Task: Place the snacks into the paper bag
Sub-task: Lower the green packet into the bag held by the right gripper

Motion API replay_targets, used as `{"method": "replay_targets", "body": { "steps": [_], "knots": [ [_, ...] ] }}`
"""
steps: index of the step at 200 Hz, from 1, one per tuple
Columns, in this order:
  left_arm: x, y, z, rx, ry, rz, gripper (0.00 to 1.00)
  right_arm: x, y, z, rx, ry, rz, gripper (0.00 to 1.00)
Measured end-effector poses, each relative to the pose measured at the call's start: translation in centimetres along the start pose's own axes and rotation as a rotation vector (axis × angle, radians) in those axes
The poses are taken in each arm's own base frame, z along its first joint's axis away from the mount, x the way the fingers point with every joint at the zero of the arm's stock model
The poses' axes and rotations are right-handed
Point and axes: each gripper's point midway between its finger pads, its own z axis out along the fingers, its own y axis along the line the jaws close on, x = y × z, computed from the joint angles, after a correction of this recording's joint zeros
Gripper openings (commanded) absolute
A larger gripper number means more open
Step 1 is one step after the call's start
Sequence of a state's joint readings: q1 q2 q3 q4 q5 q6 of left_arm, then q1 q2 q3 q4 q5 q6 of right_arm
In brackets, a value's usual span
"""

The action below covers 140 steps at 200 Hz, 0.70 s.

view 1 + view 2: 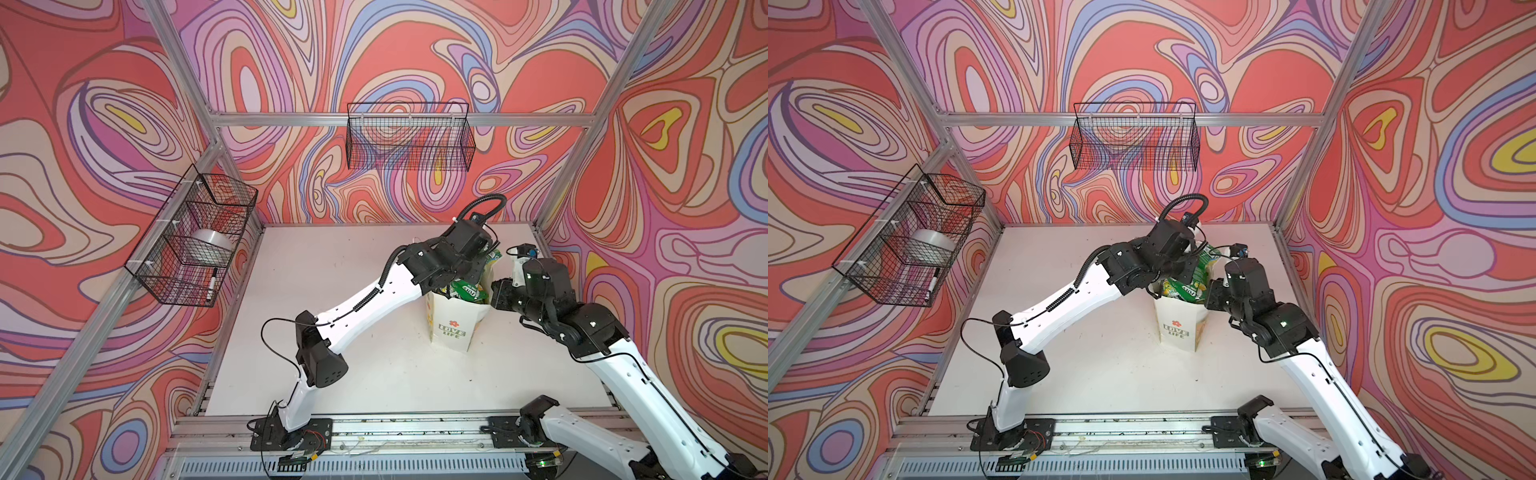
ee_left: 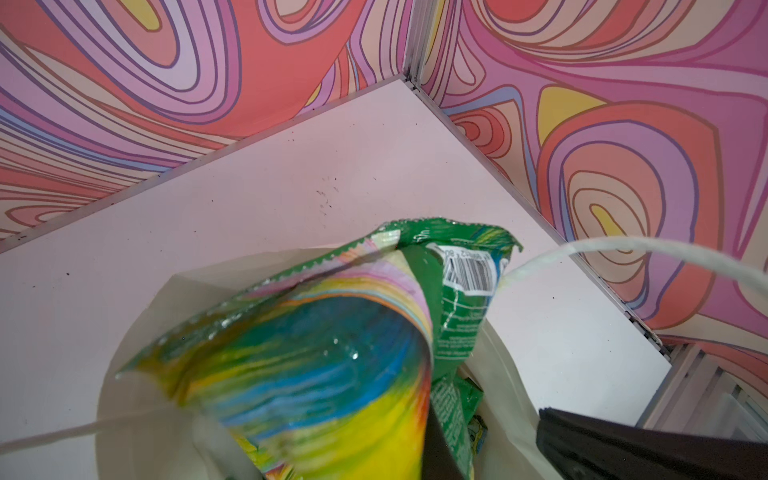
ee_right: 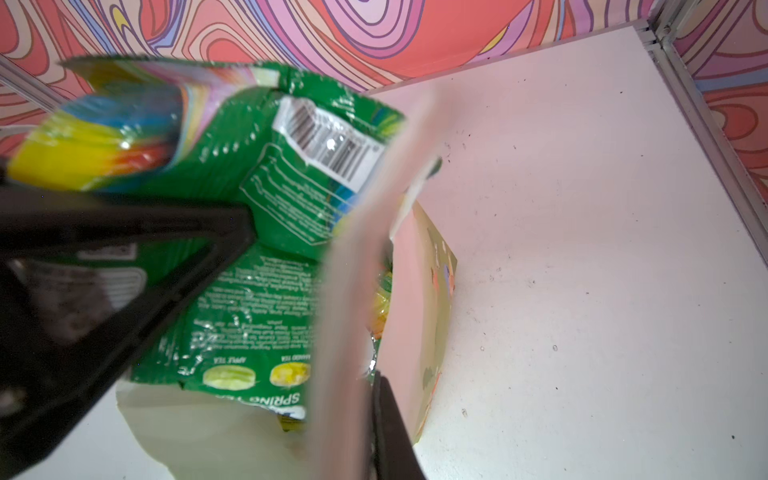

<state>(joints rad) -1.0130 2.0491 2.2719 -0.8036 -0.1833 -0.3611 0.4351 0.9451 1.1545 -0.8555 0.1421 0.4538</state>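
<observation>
The white paper bag [image 1: 451, 328] [image 1: 1177, 328] stands upright on the table's right half, its "LOVE LIFE" side facing front. Green-yellow snacks [image 1: 467, 291] [image 1: 1183, 291] fill its open mouth. My left gripper [image 1: 1192, 272] [image 2: 353, 465] reaches over the bag from the left, shut on one green-yellow snack packet [image 2: 316, 365] [image 3: 291, 166] that stands half out of the mouth. My right gripper [image 1: 496, 291] [image 3: 374, 436] is shut on the bag's right wall [image 3: 419, 311] at the rim. A "SPRING TEA" packet [image 3: 249, 332] lies inside, under the held one.
A black wire basket [image 1: 409, 137] hangs on the back wall. Another [image 1: 195, 237] on the left wall holds a tape roll [image 1: 214, 245] and a marker [image 1: 212, 284]. The bag's white cord handle [image 2: 623, 245] arcs beside the held packet. Frame posts edge the table.
</observation>
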Motion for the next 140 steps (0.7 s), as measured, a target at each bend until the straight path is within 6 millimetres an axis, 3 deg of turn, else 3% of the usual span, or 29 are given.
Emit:
{"method": "replay_targets", "body": {
  "steps": [22,118,140],
  "knots": [
    [1.5,0.2,0.8,-0.004,0.044,-0.009,0.12,0.1,-0.1,0.0,0.004,0.006,-0.002,0.00],
    [4.6,-1.8,1.2,0.016,0.129,-0.037,0.12,0.0,-0.3,0.2,0.026,0.011,-0.034,0.00],
    [5.5,-1.5,1.6,-0.015,0.156,-0.040,0.13,-0.1,-0.3,0.1,0.029,0.016,-0.040,0.00]
  ]
}}
